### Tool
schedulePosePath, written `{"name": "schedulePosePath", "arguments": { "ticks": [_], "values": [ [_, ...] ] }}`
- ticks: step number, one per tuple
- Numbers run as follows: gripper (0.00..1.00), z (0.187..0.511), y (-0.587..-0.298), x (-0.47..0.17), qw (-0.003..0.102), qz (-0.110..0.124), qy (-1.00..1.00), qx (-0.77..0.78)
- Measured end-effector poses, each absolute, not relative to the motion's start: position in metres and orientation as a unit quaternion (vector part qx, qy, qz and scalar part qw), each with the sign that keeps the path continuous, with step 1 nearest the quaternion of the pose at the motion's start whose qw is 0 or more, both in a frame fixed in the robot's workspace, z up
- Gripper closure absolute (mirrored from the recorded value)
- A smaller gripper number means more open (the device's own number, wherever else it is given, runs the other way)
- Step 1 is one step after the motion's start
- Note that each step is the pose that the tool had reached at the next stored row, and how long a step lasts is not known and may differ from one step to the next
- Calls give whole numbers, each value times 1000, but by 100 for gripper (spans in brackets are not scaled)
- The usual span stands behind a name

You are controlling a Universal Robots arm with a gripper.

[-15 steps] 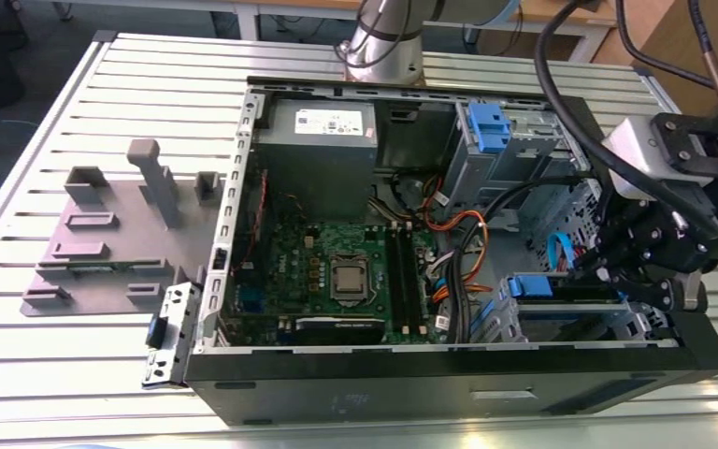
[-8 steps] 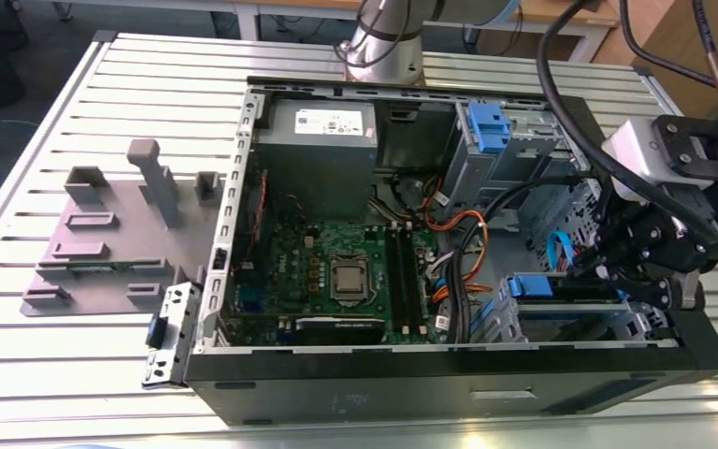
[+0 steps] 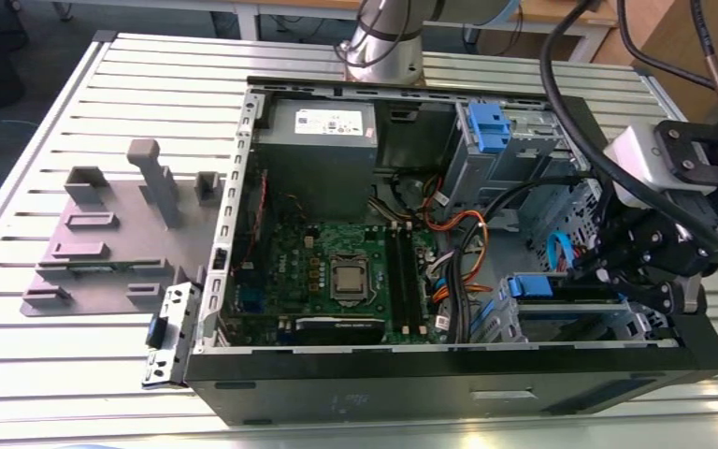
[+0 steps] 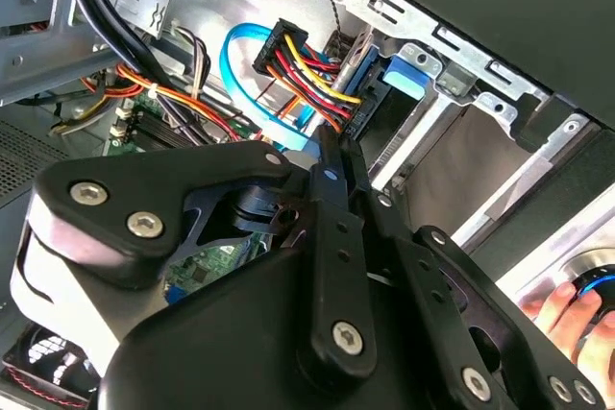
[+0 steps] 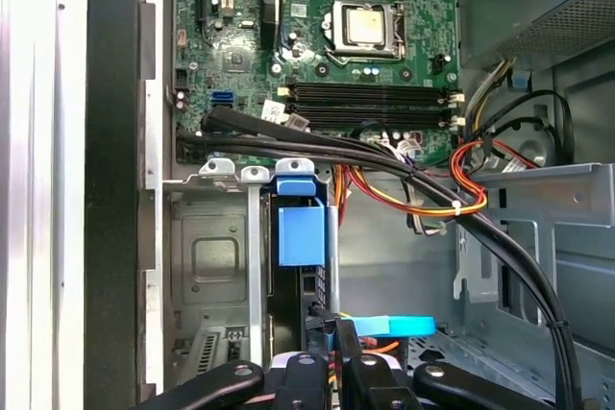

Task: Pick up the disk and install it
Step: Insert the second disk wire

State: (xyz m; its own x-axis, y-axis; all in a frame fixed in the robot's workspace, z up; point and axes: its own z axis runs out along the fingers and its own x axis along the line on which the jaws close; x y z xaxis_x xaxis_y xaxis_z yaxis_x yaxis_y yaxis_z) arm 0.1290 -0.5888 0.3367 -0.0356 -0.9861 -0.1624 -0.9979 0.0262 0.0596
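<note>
The disk [image 5: 301, 234] stands edge-on in the lower drive cage [image 5: 207, 256] of the open computer case, its blue bracket tab facing up. In the exterior view that tab [image 3: 531, 285] shows in the cage at the case's near right corner. My gripper [image 3: 609, 276] hangs just beside it, inside the case. In both wrist views the two black fingers lie close together, and the gripper [image 5: 330, 333] has its tips against the disk's cabled end. The gripper [image 4: 330, 146] points at the blue bracket [image 4: 404, 76] and the red, yellow and black power plug [image 4: 288, 50].
A pale blue data cable [image 5: 384, 325] and thick black cables [image 5: 500, 247] run close around the fingers. The motherboard [image 3: 334, 271] lies mid-case, with a second blue latch [image 3: 490, 126] at the far right. A grey fixture [image 3: 109, 234] stands on the slatted table. A hand [image 4: 567, 319] is nearby.
</note>
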Motion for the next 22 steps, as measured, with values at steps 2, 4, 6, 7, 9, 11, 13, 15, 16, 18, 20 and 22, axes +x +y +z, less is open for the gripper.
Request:
{"name": "schedulePosePath", "arguments": {
  "ticks": [2,4,6,7,9,11,13,15,16,18,20,22],
  "values": [
    [84,336,-589,129,37,78,714,-695],
    [84,336,-589,129,37,78,714,-695],
    [84,335,-589,129,37,78,713,-695],
    [84,335,-589,129,37,78,713,-695],
    [84,334,-589,129,37,78,714,-695],
    [84,334,-589,129,37,78,713,-695],
    [84,333,-590,129,37,78,713,-695],
    [84,332,-590,129,37,78,713,-695],
    [84,332,-590,129,37,78,713,-695],
    [84,331,-591,129,37,78,713,-695],
    [84,330,-591,129,37,78,713,-695],
    [84,330,-591,129,37,78,713,-695]
  ]
}}
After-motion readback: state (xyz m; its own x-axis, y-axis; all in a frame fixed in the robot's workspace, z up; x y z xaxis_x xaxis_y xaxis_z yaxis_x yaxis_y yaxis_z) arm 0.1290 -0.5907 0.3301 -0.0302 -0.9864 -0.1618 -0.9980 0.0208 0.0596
